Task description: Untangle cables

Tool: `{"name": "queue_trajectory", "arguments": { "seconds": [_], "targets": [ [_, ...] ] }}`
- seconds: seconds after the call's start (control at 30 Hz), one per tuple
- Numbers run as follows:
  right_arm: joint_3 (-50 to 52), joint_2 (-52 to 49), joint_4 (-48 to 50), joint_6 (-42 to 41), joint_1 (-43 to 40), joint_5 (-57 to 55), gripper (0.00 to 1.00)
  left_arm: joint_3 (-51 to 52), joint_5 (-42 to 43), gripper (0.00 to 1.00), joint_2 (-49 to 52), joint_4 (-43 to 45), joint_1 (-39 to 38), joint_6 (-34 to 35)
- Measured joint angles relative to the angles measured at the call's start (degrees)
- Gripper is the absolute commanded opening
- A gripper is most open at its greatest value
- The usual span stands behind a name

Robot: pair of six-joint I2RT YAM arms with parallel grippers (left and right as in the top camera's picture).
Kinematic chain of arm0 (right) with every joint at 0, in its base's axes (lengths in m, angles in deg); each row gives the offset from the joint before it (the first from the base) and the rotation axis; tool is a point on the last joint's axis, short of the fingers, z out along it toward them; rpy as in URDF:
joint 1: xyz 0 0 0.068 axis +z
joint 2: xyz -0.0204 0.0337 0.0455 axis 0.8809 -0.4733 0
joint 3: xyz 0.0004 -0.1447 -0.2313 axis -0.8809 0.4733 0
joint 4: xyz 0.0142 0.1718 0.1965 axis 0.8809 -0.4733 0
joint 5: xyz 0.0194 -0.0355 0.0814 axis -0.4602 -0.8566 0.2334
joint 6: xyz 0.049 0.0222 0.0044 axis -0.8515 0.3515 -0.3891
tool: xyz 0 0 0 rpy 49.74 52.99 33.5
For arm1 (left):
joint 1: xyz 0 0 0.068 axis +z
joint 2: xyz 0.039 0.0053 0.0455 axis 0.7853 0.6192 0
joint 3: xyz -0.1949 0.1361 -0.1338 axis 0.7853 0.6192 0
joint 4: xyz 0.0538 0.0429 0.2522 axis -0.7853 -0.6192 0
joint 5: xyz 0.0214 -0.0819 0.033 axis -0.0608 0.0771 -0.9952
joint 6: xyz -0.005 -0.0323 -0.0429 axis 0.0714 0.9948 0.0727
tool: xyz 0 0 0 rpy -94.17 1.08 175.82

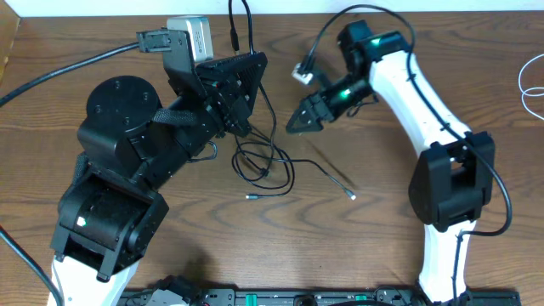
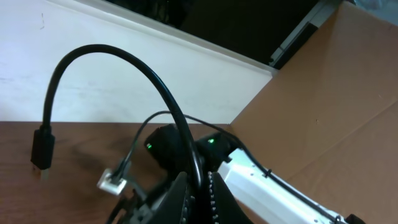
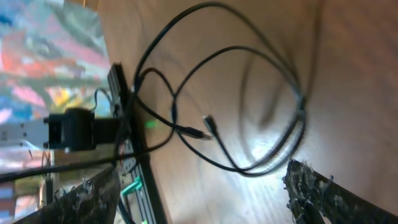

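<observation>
The thin black cable (image 1: 265, 161) lies in loose loops on the wooden table, with small plug ends at the front (image 1: 252, 196) and to the right (image 1: 351, 195). My left gripper (image 1: 244, 102) is shut on one strand of it; in the left wrist view (image 2: 202, 196) the cable (image 2: 124, 59) arcs up from the jaws to a hanging black plug (image 2: 42, 149). My right gripper (image 1: 296, 124) is open and empty, just right of the loops. The right wrist view (image 3: 199, 193) shows the loops (image 3: 273, 118) beyond the spread fingers. The white cable (image 1: 531, 85) lies apart at the far right edge.
A white camera with its own wire sits on the right arm's wrist, and shows in the left wrist view (image 2: 112, 182). A thick black robot wire (image 1: 59, 72) crosses the table's left back. A black rail (image 1: 280, 297) runs along the front edge.
</observation>
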Motion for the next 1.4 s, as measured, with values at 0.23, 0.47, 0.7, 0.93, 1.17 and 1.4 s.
{"name": "queue_trajectory", "arguments": {
  "seconds": [0.23,0.47,0.7,0.93,1.17,1.4],
  "targets": [
    [0.52,0.0,-0.48,1.29,5.05,-0.59,0.77,0.0,0.0,0.07,0.0,-0.55,1.62,0.0],
    [1.55,0.0,-3.39,3.63,5.14,-0.87,0.67,0.0,0.0,0.07,0.0,-1.97,4.28,0.02],
    [8.39,0.0,0.57,4.63,6.14,-0.72,0.64,0.0,0.0,0.07,0.0,-2.32,5.03,0.02],
    [11.98,0.0,3.5,5.38,7.02,2.64,0.48,0.0,0.0,0.08,0.0,-2.32,5.03,0.02],
    [12.31,0.0,4.26,5.42,8.13,4.76,0.53,0.0,0.0,0.08,0.0,-2.32,5.03,0.02],
    [12.33,0.0,5.4,5.42,9.55,4.94,0.01,0.0,0.0,0.08,0.0,-2.21,5.03,0.02]
  ]
}}
